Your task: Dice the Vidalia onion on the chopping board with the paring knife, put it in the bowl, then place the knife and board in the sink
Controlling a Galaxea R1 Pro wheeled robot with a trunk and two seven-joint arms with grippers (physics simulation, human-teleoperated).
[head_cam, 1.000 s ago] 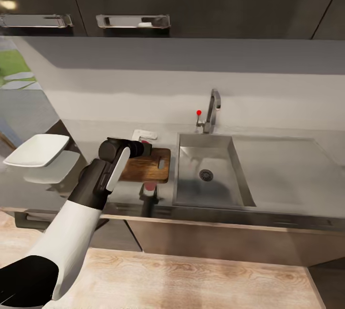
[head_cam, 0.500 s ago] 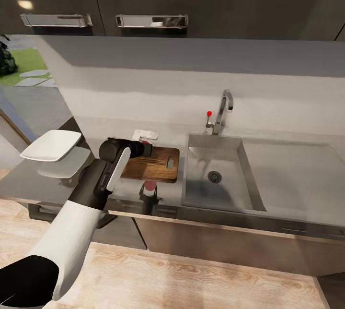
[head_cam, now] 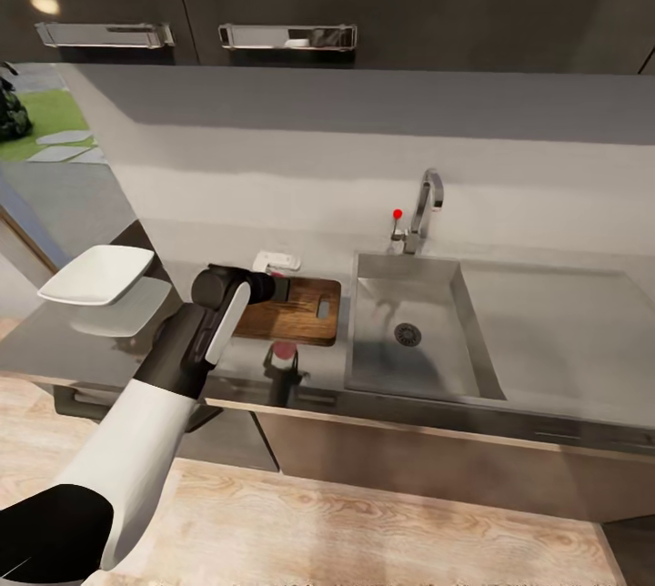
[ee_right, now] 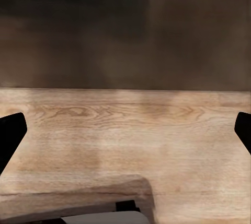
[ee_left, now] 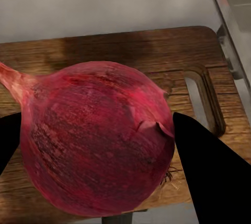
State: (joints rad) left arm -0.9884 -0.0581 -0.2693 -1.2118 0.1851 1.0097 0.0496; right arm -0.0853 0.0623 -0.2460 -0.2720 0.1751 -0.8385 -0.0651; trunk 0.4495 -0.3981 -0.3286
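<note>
1. My left tool [ee_left: 99,145] is clenched on the Vidalia onion [ee_left: 97,140], one dark finger [ee_left: 209,172] pressed to each side of the red bulb, whose thin neck points off to one side.
2. I hold the onion over the chopping board [head_cam: 296,310]; my wrist camera looks down on the brown wood and its slotted handle hole [ee_left: 205,98] just beyond the bulb. I cannot tell whether the onion touches the wood.
3. The board lies on the grey bench [head_cam: 55,345], just left of the sink [head_cam: 414,336].
4. The sink basin shows its round drain [head_cam: 408,335]; the faucet [head_cam: 426,208] with its red knob [head_cam: 398,214] stands at the far rim, and the drainboard [head_cam: 564,331] runs off to the right.
5. The white bowl [head_cam: 95,275] sits at the bench's left end, well apart from the board.
6. My right tool [ee_right: 125,130] is spread wide and grips nothing; its dark fingertips [ee_right: 10,130] sit at the view's edges above the pale wooden floor [ee_right: 130,125].
</note>
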